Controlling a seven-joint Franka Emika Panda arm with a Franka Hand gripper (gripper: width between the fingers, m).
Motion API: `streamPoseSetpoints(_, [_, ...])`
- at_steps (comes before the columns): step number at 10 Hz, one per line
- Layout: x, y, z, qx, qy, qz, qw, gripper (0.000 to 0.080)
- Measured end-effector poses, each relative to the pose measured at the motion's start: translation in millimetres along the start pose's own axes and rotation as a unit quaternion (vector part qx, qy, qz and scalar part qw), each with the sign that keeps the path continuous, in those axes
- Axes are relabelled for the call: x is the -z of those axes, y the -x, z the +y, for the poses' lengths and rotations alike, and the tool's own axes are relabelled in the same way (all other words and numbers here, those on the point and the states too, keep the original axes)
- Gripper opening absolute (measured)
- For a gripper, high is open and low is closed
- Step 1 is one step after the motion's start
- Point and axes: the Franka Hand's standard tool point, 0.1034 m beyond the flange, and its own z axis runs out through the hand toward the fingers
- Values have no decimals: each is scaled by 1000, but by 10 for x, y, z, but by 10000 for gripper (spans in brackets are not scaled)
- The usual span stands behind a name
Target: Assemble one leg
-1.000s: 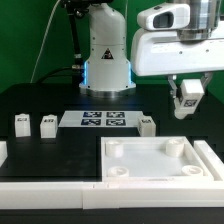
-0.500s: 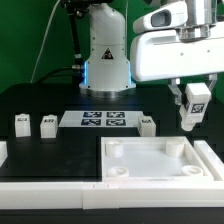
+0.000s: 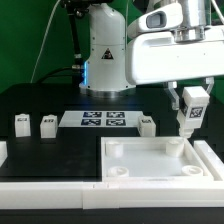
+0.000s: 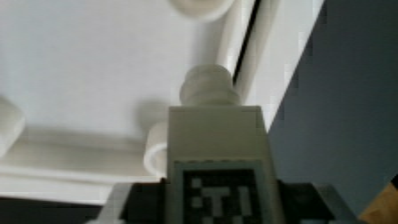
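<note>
Black desk (image 3: 60, 150), with a green backdrop (image 3: 25, 40) behind it on the exterior view's left and the robot base (image 3: 105, 55) at the back. The marker board (image 3: 103, 120) is laid mid-desk. Three loose legs are stood on the desk (image 3: 20, 123) (image 3: 47, 125) (image 3: 146, 126). The leg (image 3: 187, 120) is clamped in the gripper (image 3: 191, 103) just above the white plate (image 3: 150, 165), at its far corner on the exterior view's right. Contact cannot be told. Shown in the wrist view: the leg's tag (image 4: 222, 195) and its round peg (image 4: 210, 85), over the plate's edge.
</note>
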Motion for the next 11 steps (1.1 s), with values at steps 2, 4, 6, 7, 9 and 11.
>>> streamPoseSetpoints(2, [-96,10,91,14,5,16,1000,290])
streamPoseSetpoints(4, [-97,-52,100,19,6,21,1000,290])
streamPoseSetpoints(6, [-98,-50,101,19,6,20,1000,290])
streamPoseSetpoints(7, [-102,-41,98,19,5,20,1000,290])
streamPoseSetpoints(9, [-184,8,86,25,6,26,999,290])
streamPoseSetpoints(11, [-283,-95,121,26,6,31,999,290])
